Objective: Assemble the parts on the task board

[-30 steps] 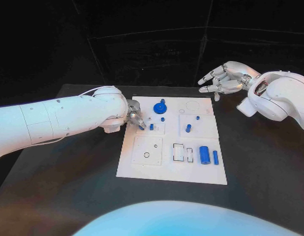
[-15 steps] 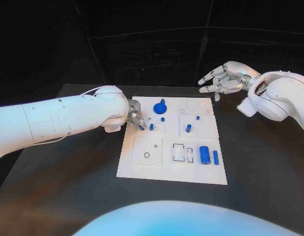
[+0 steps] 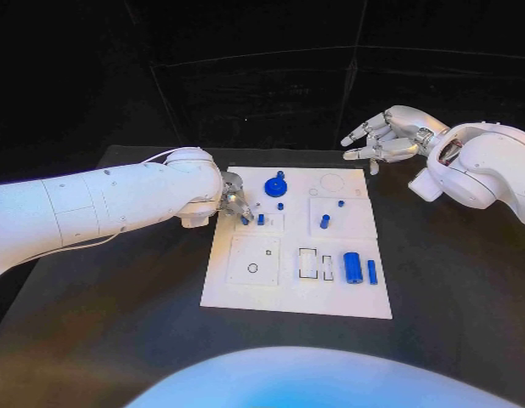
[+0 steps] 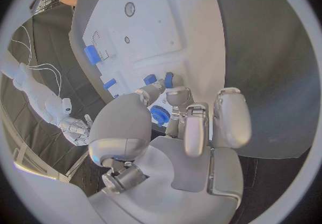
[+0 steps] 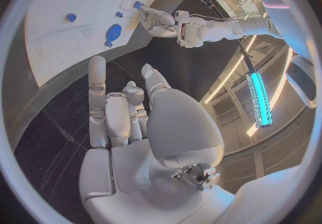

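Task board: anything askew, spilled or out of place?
Nothing stands out. The task board lies flat and roughly square to the table edge, its blue parts all on it: a round one at the far end, a cylinder near the right edge. The left hand sits at the board's left edge; the right hand is raised beyond its far corner.

Matt white task board (image 3: 245, 293), glossy blue plastic parts (image 3: 353, 268), matt black table (image 3: 115, 340)

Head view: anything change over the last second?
Nothing visibly changed. The left hand stays at the task board's left edge by the small blue peg; whether it holds a part cannot be told. The right hand still hovers open past the board's far right corner. The parts lie as before.
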Tool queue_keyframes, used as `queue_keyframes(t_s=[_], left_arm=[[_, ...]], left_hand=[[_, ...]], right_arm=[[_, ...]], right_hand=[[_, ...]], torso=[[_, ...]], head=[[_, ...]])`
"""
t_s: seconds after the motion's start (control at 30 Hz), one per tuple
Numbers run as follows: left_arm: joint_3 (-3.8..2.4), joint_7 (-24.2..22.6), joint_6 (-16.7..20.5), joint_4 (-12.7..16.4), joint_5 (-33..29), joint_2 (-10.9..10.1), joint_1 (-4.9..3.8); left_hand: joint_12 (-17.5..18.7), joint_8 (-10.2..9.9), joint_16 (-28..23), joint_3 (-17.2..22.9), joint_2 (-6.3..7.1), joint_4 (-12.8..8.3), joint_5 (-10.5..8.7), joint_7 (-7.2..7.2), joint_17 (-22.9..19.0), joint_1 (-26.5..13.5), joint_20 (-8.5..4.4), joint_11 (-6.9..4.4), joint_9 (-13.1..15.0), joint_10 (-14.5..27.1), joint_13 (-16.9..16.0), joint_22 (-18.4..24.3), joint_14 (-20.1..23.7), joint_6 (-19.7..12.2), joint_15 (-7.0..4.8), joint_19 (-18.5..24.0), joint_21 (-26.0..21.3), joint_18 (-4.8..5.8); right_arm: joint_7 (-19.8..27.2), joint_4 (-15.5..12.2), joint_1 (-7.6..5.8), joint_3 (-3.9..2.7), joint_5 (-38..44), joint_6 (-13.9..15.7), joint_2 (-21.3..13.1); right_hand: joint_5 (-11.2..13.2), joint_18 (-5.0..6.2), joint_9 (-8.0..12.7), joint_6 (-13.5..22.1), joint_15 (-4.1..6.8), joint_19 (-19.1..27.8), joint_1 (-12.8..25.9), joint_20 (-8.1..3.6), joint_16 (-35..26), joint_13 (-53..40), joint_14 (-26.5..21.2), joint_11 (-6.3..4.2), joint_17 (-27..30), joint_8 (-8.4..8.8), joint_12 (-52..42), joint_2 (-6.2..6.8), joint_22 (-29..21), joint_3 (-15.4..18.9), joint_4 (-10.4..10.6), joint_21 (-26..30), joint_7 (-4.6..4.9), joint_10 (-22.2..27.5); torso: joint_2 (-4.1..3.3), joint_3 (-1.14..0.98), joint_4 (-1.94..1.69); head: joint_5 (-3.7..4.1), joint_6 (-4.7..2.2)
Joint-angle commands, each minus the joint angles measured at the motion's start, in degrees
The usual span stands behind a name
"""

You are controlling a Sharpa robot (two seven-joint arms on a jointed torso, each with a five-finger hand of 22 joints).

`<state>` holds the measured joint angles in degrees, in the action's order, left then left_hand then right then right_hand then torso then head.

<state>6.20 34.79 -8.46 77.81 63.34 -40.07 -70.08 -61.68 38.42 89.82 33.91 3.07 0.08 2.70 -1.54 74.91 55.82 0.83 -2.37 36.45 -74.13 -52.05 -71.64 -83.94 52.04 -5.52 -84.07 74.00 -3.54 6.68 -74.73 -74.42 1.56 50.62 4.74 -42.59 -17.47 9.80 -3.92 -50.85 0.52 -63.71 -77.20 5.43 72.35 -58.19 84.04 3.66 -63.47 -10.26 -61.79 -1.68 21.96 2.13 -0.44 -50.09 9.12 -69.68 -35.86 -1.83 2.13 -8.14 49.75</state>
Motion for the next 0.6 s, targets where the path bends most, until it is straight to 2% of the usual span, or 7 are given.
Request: queue_keyframes(t_s=[0.03,0.4,0.57,0.6], left_arm=[[0.14,0.84,-2.38,-0.32,-0.36,0.08,0.11],[0.14,1.08,-2.09,-0.97,-0.39,0.17,0.1],[0.14,0.96,-1.38,-1.2,-0.38,0.12,0.11],[0.14,0.86,-1.32,-1.21,-0.38,0.1,0.11]], left_hand=[[-0.24,0.19,0.18,-0.46,-0.12,0.08,0.06,-0.1,15.09,-0.74,-0.44,0.0,-0.12,0.03,0.05,0.01,-6.06,0.18,-0.23,-0.68,0.19,-0.58],[-0.3,0.52,0.18,-5.4,1.3,1.84,0.05,-0.22,15.09,-3.15,-0.39,0.12,-0.36,0.21,0.17,-0.01,-6.06,0.59,-0.16,-0.66,0.08,-0.59],[-0.37,0.67,0.18,-10.04,2.94,3.16,0.06,-0.3,15.09,-5.02,-0.36,0.22,-0.53,0.3,0.18,-0.03,-6.06,0.78,-0.11,-0.66,0.02,-0.59],[-0.39,0.75,0.18,-10.83,2.9,3.4,0.03,-0.26,15.09,-5.11,-0.36,0.1,-0.54,0.32,0.17,-0.05,-6.06,0.87,-0.12,-0.66,0.02,-0.59]], right_arm=[[0.35,0.0,-0.13,-0.04,0.02,-0.35,0.02],[0.3,-0.06,-0.13,-0.04,0.08,-0.31,-0.03],[0.29,-0.06,-0.13,-0.04,0.08,-0.24,-0.04],[0.3,-0.05,-0.13,-0.04,0.08,-0.23,-0.04]], right_hand=[[-0.36,0.77,0.02,0.32,0.22,-0.33,-0.15,-0.12,-0.23,0.05,0.21,0.1,0.07,-0.24,0.18,-0.45,-0.06,-0.21,0.26,0.24,-0.13,0.45],[-0.36,0.77,0.03,0.36,0.22,-0.33,-0.2,-0.12,-0.33,0.12,0.18,0.1,0.2,-0.23,0.25,-0.42,-0.07,-0.21,0.22,0.26,-0.13,0.52],[-0.35,0.77,0.03,0.37,0.22,-0.33,-0.19,-0.12,-0.37,0.21,0.16,0.11,0.25,-0.23,0.33,-0.41,-0.08,-0.21,0.23,0.27,-0.12,0.58],[-0.35,0.77,0.03,0.37,0.22,-0.33,-0.19,-0.12,-0.37,0.21,0.16,0.11,0.25,-0.23,0.33,-0.41,-0.08,-0.21,0.23,0.27,-0.12,0.58]], torso=[[0.02,0.01,-0.07],[0.01,0.0,-0.03],[0.0,0.03,-0.06],[0.01,0.02,-0.06]], head=[[0.07,0.06],[0.04,-0.02],[0.13,-0.07],[0.13,-0.06]])
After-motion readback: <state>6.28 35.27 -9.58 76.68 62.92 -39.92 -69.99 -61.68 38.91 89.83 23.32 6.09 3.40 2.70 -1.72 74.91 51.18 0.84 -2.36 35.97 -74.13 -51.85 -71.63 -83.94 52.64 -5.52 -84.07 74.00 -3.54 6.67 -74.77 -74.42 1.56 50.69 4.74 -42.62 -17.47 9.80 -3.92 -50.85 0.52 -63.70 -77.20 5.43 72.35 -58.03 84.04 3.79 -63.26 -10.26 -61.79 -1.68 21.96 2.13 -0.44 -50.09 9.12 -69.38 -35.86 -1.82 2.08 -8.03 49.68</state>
